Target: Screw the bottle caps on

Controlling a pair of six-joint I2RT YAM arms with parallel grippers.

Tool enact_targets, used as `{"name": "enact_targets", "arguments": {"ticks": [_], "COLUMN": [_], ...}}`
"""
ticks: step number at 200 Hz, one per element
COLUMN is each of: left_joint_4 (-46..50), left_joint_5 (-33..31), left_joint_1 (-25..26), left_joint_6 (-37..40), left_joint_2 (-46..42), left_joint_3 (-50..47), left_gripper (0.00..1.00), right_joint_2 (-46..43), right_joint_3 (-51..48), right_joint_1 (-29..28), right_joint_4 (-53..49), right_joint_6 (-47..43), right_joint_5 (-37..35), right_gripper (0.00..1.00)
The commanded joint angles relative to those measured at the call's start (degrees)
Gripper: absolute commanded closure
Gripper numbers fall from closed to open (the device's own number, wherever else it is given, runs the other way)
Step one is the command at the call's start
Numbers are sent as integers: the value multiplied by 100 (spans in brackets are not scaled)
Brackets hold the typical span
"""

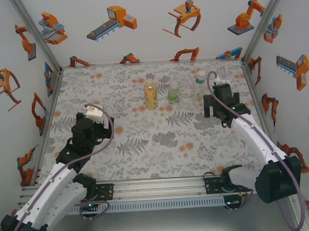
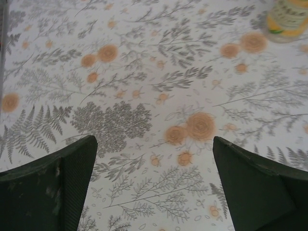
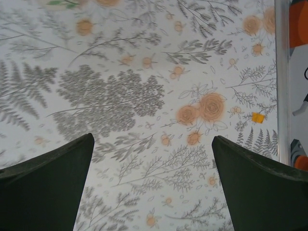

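Handling, bottles: the amber bottle point(image 1: 151, 95), short green bottle point(image 1: 173, 97) and slim clear bottle point(image 1: 200, 84) are judged light, thin-walled and slick. They are likely to be tipped by a sideways push, so each is best clamped at mid-body, below the neck.
Handling, caps: a pale cap point(image 1: 149, 81) is seen atop the amber bottle and a whitish cap point(image 1: 200, 73) atop the clear one. Both are judged small and rigid, best taken across the rim. Whether they are threaded down cannot be told.
Location: the bottles stand upright in a row at the far middle of the surface point(image 1: 146, 147), with the left arm well apart from them.
Left gripper point(image 2: 154, 144): jaws are spread wide with nothing between them; it is poised high over the middle-left surface and aimed toward the amber bottle.
Right gripper point(image 3: 153, 142): jaws are spread wide and empty; it is poised near the clear bottle and pointed down by the right wall point(image 3: 288, 72).
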State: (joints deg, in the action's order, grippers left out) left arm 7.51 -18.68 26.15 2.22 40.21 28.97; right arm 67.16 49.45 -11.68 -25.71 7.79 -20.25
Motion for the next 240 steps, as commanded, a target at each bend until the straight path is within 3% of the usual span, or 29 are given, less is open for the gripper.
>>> {"name": "enact_targets", "arguments": {"ticks": [1,55,87,154,183,222,240], "left_joint_4": [-721,-2345,-3354,-5285,-6082,-6310,-5600], "left_joint_5": [-6,553,1044,1352,1621,1867,2031], "left_joint_1": [-433,-1604,-2149,-2312,-2343,-2343,-2515], "left_joint_6": [-78,-30,-261,-211,-222,-92,-248], "left_joint_2": [236,1165,1876,3612,4179,4863,4772], "left_joint_3": [-221,-900,-1046,-1030,-1148,-916,-637], "left_gripper": [3,3,3,3,3,3,3], "right_joint_2": [38,687,1160,1786,2130,2117,2109], "right_joint_3": [-537,-1710,-2060,-2378,-2836,-2823,-2838], "right_joint_1": [418,958,1283,1645,1659,1653,1656], "right_joint_4": [1259,3725,4942,6596,7760,7712,7725], "right_joint_6": [-291,-711,-251,-190,-273,-199,-204], "right_joint_5": [252,821,1225,2081,2349,2166,2137], "right_gripper": [1,0,1,1,1,1,1]}}
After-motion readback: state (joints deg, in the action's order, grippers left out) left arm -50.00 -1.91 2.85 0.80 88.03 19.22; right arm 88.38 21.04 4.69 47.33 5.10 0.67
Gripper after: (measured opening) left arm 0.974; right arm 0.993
